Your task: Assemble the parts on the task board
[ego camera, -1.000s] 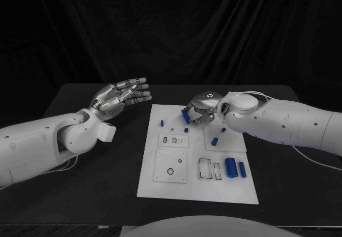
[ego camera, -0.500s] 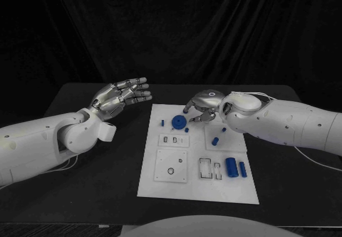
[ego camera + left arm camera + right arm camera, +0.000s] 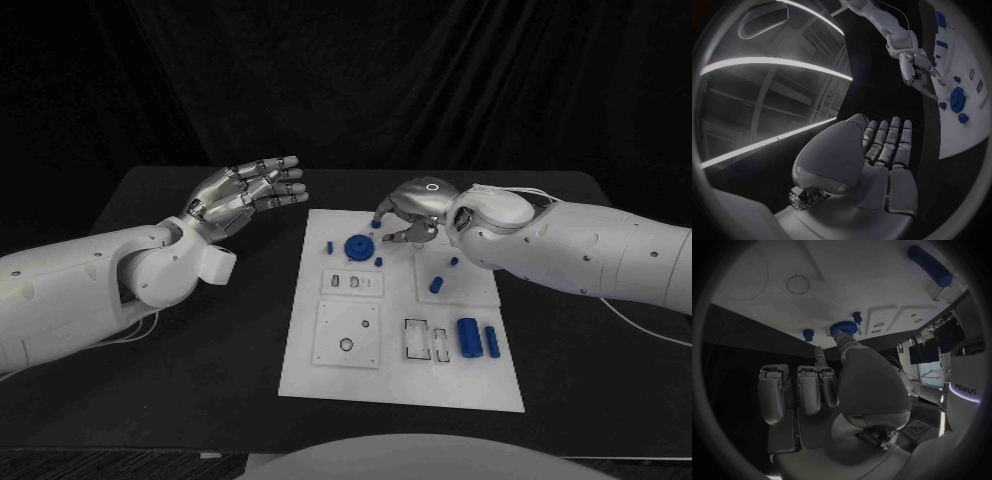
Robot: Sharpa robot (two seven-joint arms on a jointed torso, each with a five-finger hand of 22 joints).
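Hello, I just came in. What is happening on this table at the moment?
A robot is assembling small blue parts on a white task board. Its right hand hangs over the far end of the board, fingers close to a round blue disc that lies there; it does not seem to be holding the disc. The left hand hovers open beside the board, holding nothing. Other blue parts, such as a large cylinder, lie nearer the robot.

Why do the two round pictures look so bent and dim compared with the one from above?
Head view: straight lines, the white board evenly lit against a black table. Left wrist view: a fisheye circle, so the board's edge curves and bright ceiling strips arc across; the left robot hand sits in shade. Right wrist view: the same bending, the right robot hand dark, its shadow falling on the board by the blue disc.
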